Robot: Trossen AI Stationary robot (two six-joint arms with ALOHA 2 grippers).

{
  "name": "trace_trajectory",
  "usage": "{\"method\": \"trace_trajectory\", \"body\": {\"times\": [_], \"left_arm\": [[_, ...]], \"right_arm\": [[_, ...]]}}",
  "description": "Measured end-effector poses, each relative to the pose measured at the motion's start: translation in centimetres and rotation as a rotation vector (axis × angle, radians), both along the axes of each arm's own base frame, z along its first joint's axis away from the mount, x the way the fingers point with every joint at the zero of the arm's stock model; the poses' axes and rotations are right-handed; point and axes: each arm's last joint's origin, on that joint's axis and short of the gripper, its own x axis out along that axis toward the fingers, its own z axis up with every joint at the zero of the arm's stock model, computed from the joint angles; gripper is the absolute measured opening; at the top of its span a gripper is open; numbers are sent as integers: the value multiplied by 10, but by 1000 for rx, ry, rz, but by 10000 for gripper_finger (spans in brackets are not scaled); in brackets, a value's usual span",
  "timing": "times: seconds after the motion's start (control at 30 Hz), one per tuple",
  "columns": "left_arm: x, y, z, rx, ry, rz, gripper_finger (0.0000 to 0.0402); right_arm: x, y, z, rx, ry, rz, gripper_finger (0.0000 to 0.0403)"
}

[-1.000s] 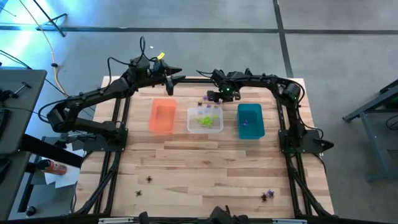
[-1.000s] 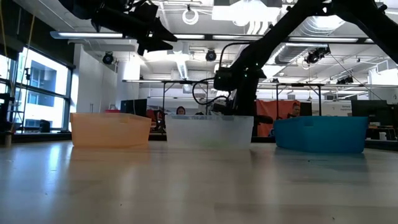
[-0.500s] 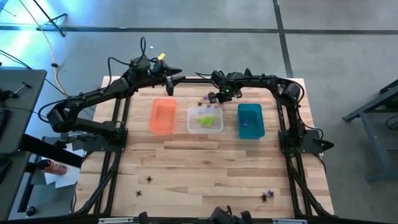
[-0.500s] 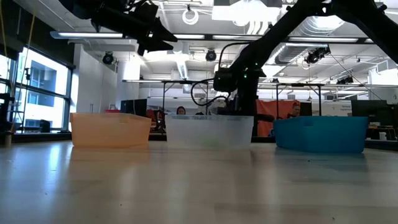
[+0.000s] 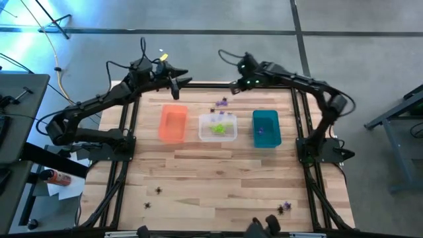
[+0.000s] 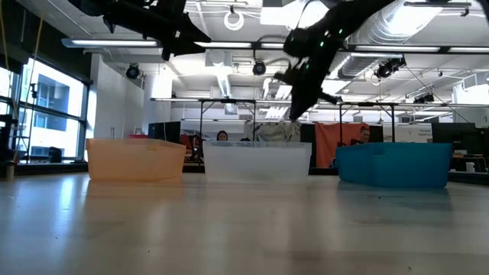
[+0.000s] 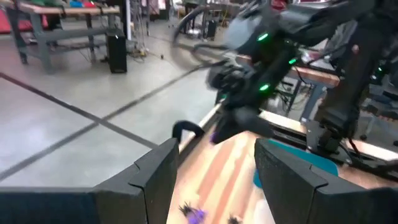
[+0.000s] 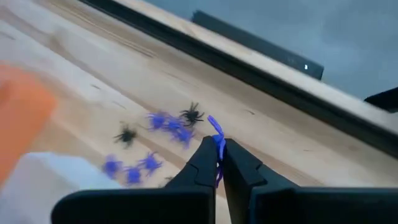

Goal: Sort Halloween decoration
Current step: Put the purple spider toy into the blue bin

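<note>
Right wrist view | right tool (image 8: 219,151) pinching purple spider trinket (image 8: 216,129) | legs thin, spidery

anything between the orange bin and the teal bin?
The clear bin, holding lime green trinkets, sits between the orange bin and teal bin; high view.

Right end effector (image 8: 217,155) pinched closed; left end effector (image 7: 214,171) spread.

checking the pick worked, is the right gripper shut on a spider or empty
Shut on one: in the right wrist view the right gripper pinches a purple spider between closed fingertips, lifted above the table.
</note>
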Motion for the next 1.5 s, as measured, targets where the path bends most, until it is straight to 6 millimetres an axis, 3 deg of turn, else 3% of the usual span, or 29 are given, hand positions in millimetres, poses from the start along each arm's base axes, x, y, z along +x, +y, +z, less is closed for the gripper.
{"method": "trace_trajectory", "body": {"times": [0.13, 0.23, 0.37, 0.57, 0.77, 0.9, 1.07, 1.27, 1.5], "left_arm": [[-3, 3, 1, -17, -10, 21, 200], [-4, 4, 0, -28, -14, 28, 200], [-4, 4, -1, -34, -8, 28, 200], [-4, 4, -1, -34, -7, 27, 200], [-4, 4, -1, -35, -7, 27, 200], [-4, 4, -1, -36, -6, 27, 200], [-4, 4, -1, -37, -4, 27, 200], [-4, 4, -1, -39, -3, 27, 200], [-4, 4, -1, -39, -3, 28, 200]], "right_arm": [[-16, 23, 36, -61, -56, 25, 2], [-28, 47, 47, -75, -67, 11, 2], [-47, 79, 42, -52, -75, -39, 1], [-83, 126, 18, 50, -109, -93, 1], [-113, 155, 8, 117, -192, -98, 1], [-120, 161, 8, 140, -213, -16, 1], [-110, 162, 4, 144, -152, 320, 1], [-93, 155, -32, 168, 139, 541, 0], [-87, 147, -70, 259, 454, 624, 0]]}}
